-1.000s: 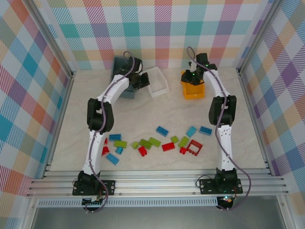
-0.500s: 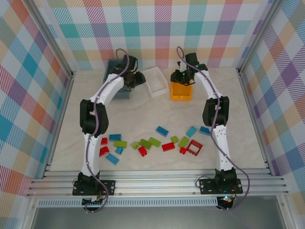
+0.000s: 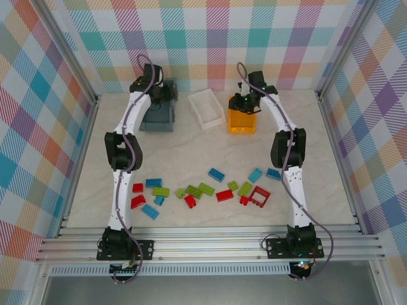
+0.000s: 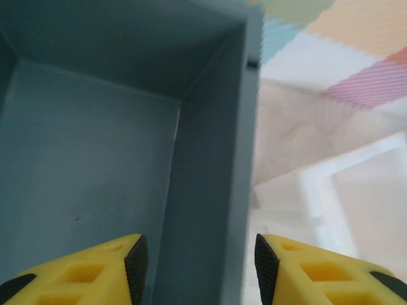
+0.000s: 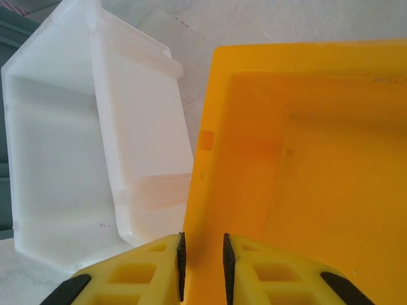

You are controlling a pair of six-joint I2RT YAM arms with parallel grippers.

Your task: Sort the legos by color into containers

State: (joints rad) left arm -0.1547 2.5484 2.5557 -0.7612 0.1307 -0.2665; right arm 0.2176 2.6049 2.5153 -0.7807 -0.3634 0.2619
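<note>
the left hand (image 4: pixel 197 255) has swung back, fingers spread astride the right wall of the grey-blue bin (image 4: pixel 82 159). the right hand (image 5: pixel 202 255) stays pinching the left wall of the orange-yellow bin (image 5: pixel 331 165); the legos (image 3: pixel 205 189) lie well apart from both, on the counter (image 3: pixel 191 149).

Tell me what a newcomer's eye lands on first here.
Both arms stretch to the far end of the table. The right gripper pinches the orange-yellow bin by the wall facing the white bin, and the open left gripper straddles a wall of the grey-blue bin. The red, green and blue legos lie scattered nearer the bases, unsorted.
</note>
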